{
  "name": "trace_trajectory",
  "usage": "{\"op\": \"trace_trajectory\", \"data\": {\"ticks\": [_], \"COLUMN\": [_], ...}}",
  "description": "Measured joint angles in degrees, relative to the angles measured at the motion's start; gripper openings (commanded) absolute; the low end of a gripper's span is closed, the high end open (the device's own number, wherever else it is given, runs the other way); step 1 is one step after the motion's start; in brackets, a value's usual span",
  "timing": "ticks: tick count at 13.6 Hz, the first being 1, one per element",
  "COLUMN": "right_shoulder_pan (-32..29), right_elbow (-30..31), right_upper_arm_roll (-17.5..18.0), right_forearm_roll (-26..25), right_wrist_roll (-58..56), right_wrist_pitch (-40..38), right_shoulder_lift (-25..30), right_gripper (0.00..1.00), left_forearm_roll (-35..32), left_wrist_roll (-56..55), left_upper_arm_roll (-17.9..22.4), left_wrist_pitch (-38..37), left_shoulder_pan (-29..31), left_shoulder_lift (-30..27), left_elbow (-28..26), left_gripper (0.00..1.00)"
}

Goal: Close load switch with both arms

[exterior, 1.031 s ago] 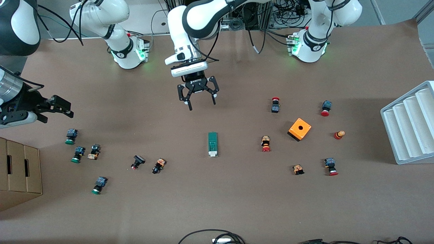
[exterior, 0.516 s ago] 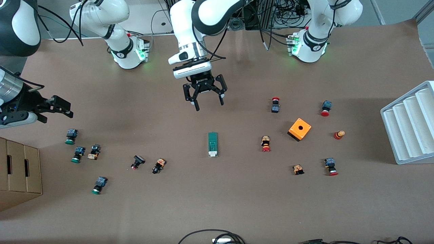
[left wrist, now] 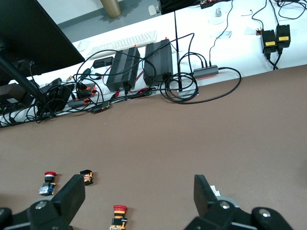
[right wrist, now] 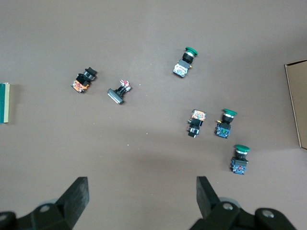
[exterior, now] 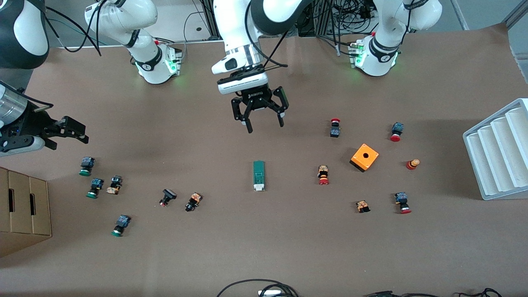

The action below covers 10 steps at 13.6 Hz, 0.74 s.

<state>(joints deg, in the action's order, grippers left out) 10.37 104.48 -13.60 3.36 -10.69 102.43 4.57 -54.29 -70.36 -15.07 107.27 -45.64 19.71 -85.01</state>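
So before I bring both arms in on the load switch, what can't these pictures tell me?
- Load switch: front view too small to show whether it is open or closed.
- Right wrist view: the frame edge cuts it to a green sliver.
- Left wrist view: the switch is out of frame; only the left hand and pushbuttons show.
- Right hand: its arm runs off the front view's edge.

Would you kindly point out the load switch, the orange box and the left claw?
load switch [exterior: 258, 175]: front view, green body.
orange box [exterior: 364, 157]: front view, top face.
left claw [exterior: 265, 124]: front view, between fingertips.
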Motion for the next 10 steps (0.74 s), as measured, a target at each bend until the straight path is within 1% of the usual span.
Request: {"op": "trace_trajectory", "data": {"ticks": [5,8,10], "right_shoulder_pan": [0.00,0.01,0.02], "right_elbow": [0.00,0.00,0.00], "right_upper_arm_roll": [-0.02,-0.02,-0.02], "right_forearm_roll": [0.00,0.00,0.00], "right_wrist_roll": [-0.05,-0.05,-0.05], "right_wrist_pitch": [0.00,0.00,0.00], "right_shoulder_lift": [0.00,0.00,0.00], "right_gripper": [1.00,1.00,1.00], "left_forearm_roll": [10.83,16.09,21.11], "left_wrist_roll": [12.06,16.82,22.19], "left_upper_arm_roll": [0.15,0.25,0.33], "left_wrist_pitch": [1.24,3.01,3.80], "left_shoulder_pan": [6.00,9.23,12.36], "left_shoulder_lift": [-6.60,-8.74,-10.08], "left_elbow": [0.04,0.01,0.02], "left_gripper": [1.00,1.00,1.00]}}
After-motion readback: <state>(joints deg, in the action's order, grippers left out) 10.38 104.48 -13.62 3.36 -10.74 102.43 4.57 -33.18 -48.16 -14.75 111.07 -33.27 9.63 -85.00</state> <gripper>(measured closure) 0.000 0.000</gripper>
